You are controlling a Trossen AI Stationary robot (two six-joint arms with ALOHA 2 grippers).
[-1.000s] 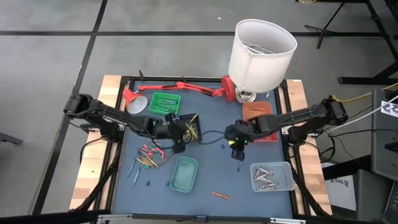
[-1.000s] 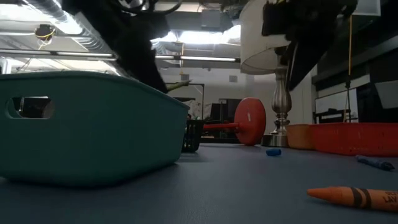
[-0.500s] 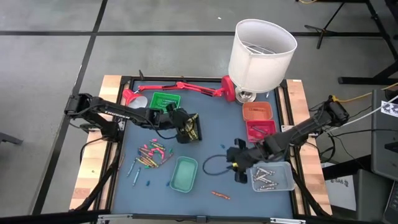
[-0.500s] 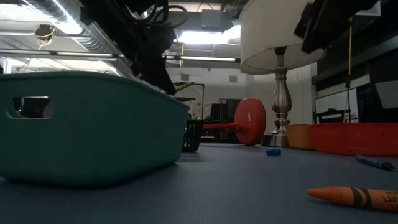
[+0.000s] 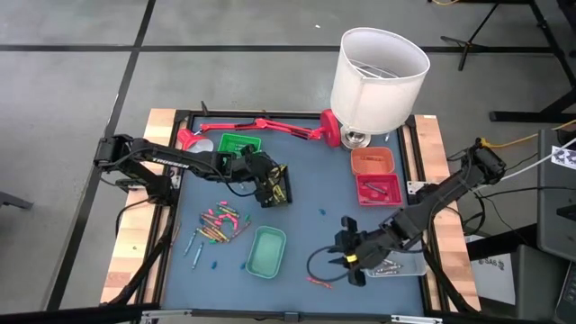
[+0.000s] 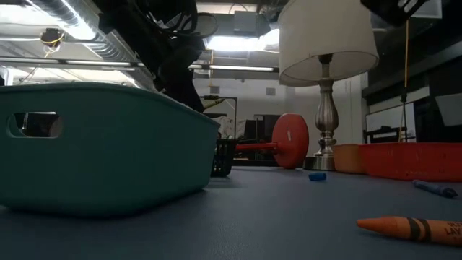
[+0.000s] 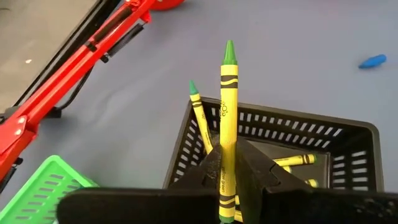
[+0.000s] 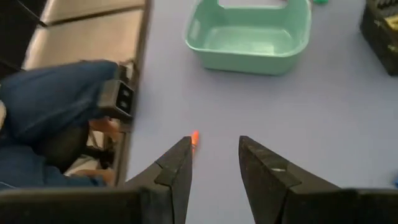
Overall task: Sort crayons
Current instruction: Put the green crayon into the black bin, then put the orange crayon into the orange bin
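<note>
My left gripper (image 5: pixel 268 183) hangs over the black tray (image 7: pixel 292 140), shut on a yellow-green crayon (image 7: pixel 227 106). A second green-tipped crayon (image 7: pixel 198 112) leans in that tray, with yellow ones lying on its floor. A heap of mixed crayons (image 5: pixel 220 225) lies on the mat at the left. My right gripper (image 5: pixel 353 261) is open above the mat near the table's near edge. An orange crayon (image 5: pixel 317 282) lies there, and its tip (image 8: pixel 194 137) shows just beside one finger. My left gripper pinches the yellow-green crayon's lower half (image 7: pixel 225 171) between its two fingers. The crayon runs along the fingers, its green tip (image 7: pixel 229 51) sticking out ahead of them. The gripper slants down from the table's left. The crayon is lifted clear, above the black tray.
A teal tray (image 5: pixel 266 250) stands left of my right gripper, a clear tray (image 5: pixel 396 256) of silvery crayons to its right. Red (image 5: pixel 378 189), orange (image 5: pixel 372 162) and green (image 5: pixel 236 147) trays, a white-shaded lamp (image 5: pixel 378 76) and a red folding lamp (image 5: pixel 261 126) stand farther back. A person's leg (image 8: pixel 62 93) shows beyond the near edge.
My right gripper has swung from the table's middle toward the near edge, turning as it went, and now hangs by the orange crayon, still open. My left gripper has carried the yellow-green crayon a little toward the table's far side, over the black tray.
</note>
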